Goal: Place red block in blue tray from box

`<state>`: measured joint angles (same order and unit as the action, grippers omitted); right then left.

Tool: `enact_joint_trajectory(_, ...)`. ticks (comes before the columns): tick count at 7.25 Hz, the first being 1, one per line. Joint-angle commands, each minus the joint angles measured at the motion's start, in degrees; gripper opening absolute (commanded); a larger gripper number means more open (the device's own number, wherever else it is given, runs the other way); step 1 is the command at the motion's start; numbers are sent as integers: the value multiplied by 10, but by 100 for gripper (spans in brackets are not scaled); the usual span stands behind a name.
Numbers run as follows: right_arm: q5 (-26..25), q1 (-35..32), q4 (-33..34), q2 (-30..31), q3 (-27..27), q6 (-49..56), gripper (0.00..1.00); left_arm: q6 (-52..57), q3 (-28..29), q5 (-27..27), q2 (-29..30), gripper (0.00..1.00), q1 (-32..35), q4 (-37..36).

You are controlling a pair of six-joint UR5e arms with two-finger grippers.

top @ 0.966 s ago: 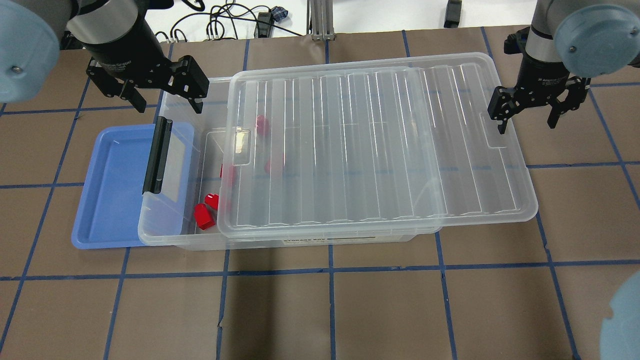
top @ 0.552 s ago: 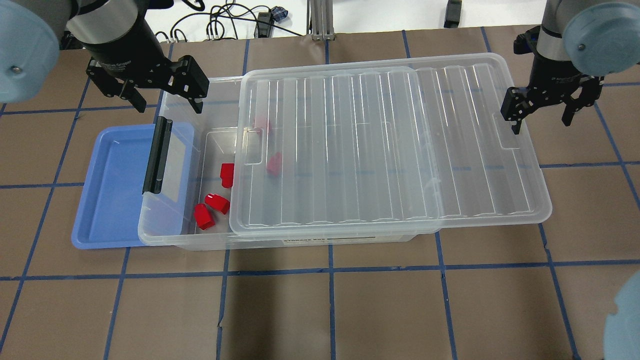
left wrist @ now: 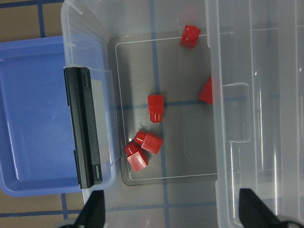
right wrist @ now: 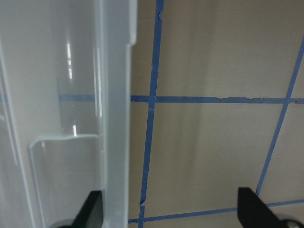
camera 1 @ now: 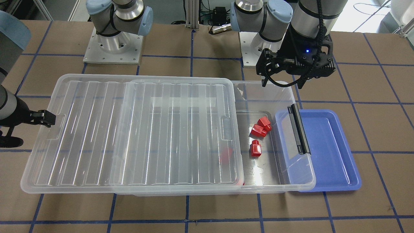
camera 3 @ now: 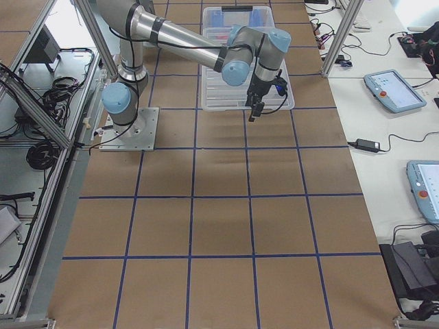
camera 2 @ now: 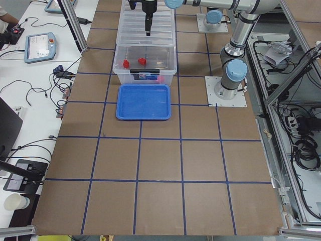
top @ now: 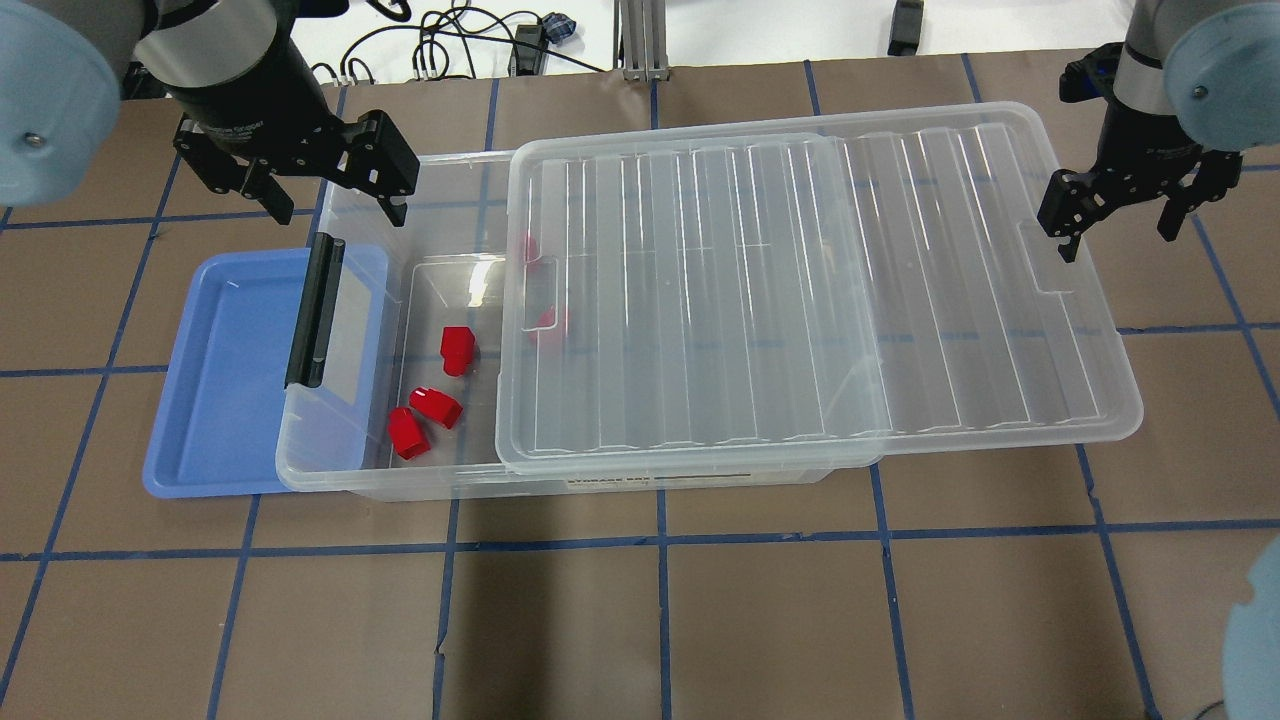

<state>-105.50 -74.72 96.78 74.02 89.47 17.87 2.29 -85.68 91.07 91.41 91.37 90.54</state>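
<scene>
The clear box (top: 330, 478) lies across the table with its ribbed lid (top: 800, 290) slid partway off to the right. Three red blocks (top: 458, 350) lie uncovered in its open left end (left wrist: 155, 107), and two more show dimly under the lid. The blue tray (top: 225, 380) sits empty against the box's left end, partly under the black latch bar (top: 315, 310). My left gripper (top: 335, 210) hangs open and empty over the box's far left corner. My right gripper (top: 1118, 240) is open at the lid's right edge, one finger inside the rim (right wrist: 116, 142).
Brown table with a blue tape grid. The lid overhangs the box's right end (camera 1: 35, 181). Cables and a post stand beyond the far edge (top: 640, 40). The arm bases (camera 1: 113, 45) stand on the robot's side.
The lid has slid right together with my right gripper, uncovering more of the box's left end and a third red block. My left gripper has not moved.
</scene>
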Motion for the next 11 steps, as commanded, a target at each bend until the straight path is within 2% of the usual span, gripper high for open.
enact_joint_trajectory(1, -8, 5, 2, 0, 0, 15, 100, 1, 0, 1, 3, 100, 1, 1)
enact_joint_trajectory(3, -9, 5, 4, 1, 0, 16, 100, -4, -18, -7, 46, 100, -1, -18)
enact_joint_trajectory(5, -15, 5, 4, 0, 0, 16, 100, 2, -44, -1, 88, 100, -5, -82)
enact_joint_trajectory(6, -24, 5, 4, 0, 2, 16, 100, -4, -28, 2, 103, 100, -10, -84)
enact_joint_trajectory(8, -23, 5, 3, 3, -3, 15, 100, -4, -62, -1, 140, 100, -12, -86)
enact_joint_trajectory(11, 5, 2, -7, 45, -15, 4, 100, -3, -109, 0, 173, 100, -13, -187)
